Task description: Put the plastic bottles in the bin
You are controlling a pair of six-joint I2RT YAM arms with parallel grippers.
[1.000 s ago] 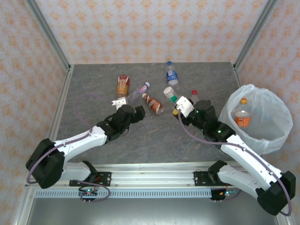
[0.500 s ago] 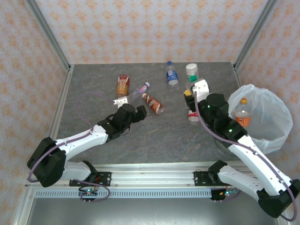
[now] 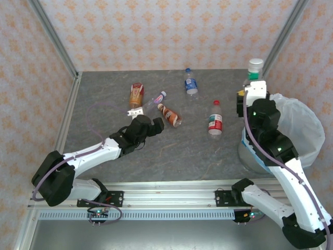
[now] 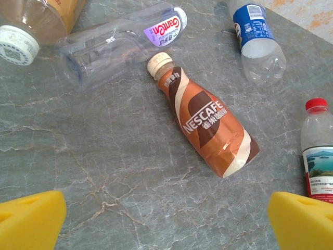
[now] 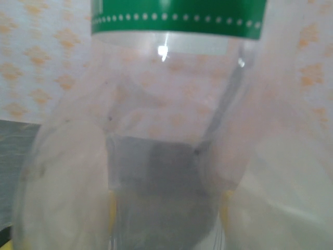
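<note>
Now, left tool (image 4: pixel 166 224): pads (image 4: pixel 31 219) apart, empty, poised near the brown bottle (image 4: pixel 208 127).
Left to do: we count five lying on the surface (image 3: pixel 104 99): orange-labelled bottle (image 3: pixel 136 95), purple-labelled bottle (image 3: pixel 155 100), the brown bottle, blue-labelled bottle (image 3: pixel 191 83), red-capped bottle (image 3: pixel 214 117).
Right tool (image 3: pixel 253 80): clamped on a green-labelled bottle (image 3: pixel 255 67), raised just beside the bin (image 3: pixel 312 130), at its far left edge; we judge it not yet dropped.
Bin: white-lined, right side.
Room: grey marbled surface, peach patterned walls (image 3: pixel 156 31).

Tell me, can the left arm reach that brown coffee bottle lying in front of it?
Probably yes. The left fingers stand wide open just short of the brown bottle, which lies flat on the table with nothing between them.
</note>
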